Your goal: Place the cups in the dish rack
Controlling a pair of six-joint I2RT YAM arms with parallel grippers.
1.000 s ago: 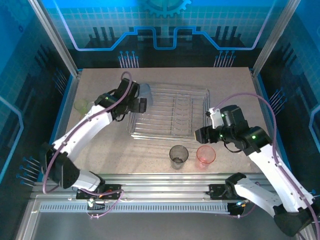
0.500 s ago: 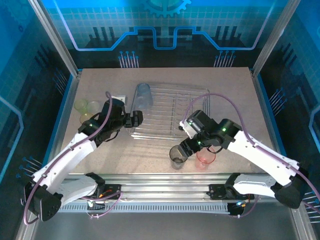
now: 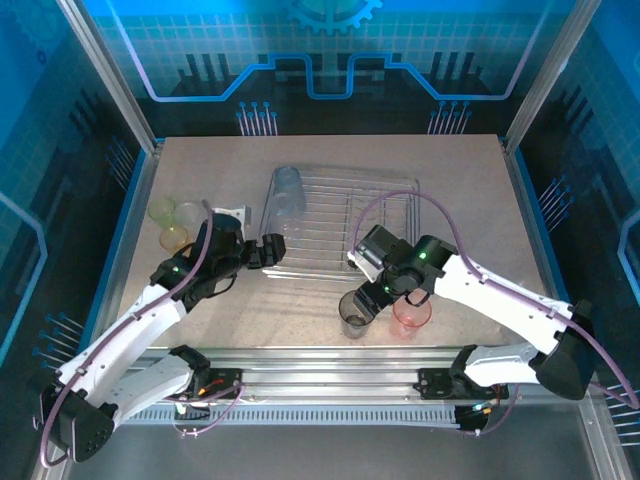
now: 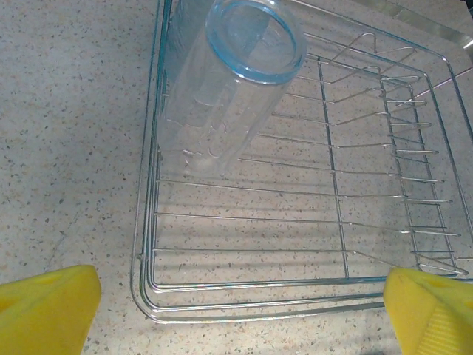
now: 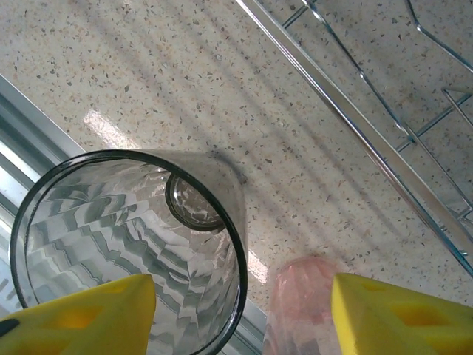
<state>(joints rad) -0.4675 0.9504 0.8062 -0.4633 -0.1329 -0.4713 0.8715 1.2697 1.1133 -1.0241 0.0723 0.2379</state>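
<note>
Your left gripper (image 3: 262,250) has backed off the dish rack (image 4: 148,244), jaws released. The pale blue cup (image 4: 236,81) leans in its far left corner. Your right gripper (image 5: 244,310) hangs spread, grasping nothing, over the smoky grey cup (image 5: 126,244) in front of the rack. The pink cup (image 5: 303,310) crowds in beside it, blurred and cut off.

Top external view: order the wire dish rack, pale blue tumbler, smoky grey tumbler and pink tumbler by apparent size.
1. Silver wire dish rack, by far.
2. Pale blue translucent plastic tumbler, showing its side.
3. Smoky grey tumbler and pink tumbler: look alike, both partly under the right arm, so unranked.
</note>
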